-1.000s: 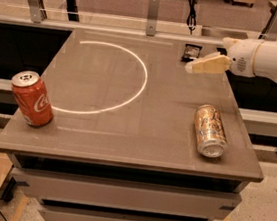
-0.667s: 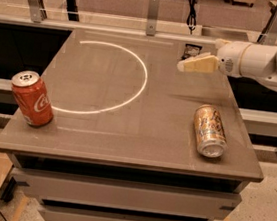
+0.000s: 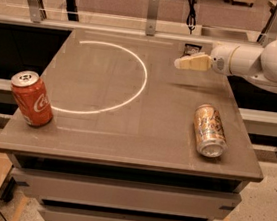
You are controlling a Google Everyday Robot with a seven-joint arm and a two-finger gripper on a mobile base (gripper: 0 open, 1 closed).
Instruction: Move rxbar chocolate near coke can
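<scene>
The rxbar chocolate is a small dark bar lying flat at the back right of the table, partly hidden behind my gripper. My gripper reaches in from the right on a white arm and hovers just in front of the bar, slightly to its left and above the tabletop. The coke can is red with white script and a silver top. It stands upright near the front left corner, far from the bar and the gripper.
An orange-tan patterned can lies on its side at the front right. A white ring is marked on the grey table. A rail with metal posts runs behind the back edge.
My gripper has moved left along the back of the table, from beside the bar to in front of it. Both cans and the bar have not moved.
</scene>
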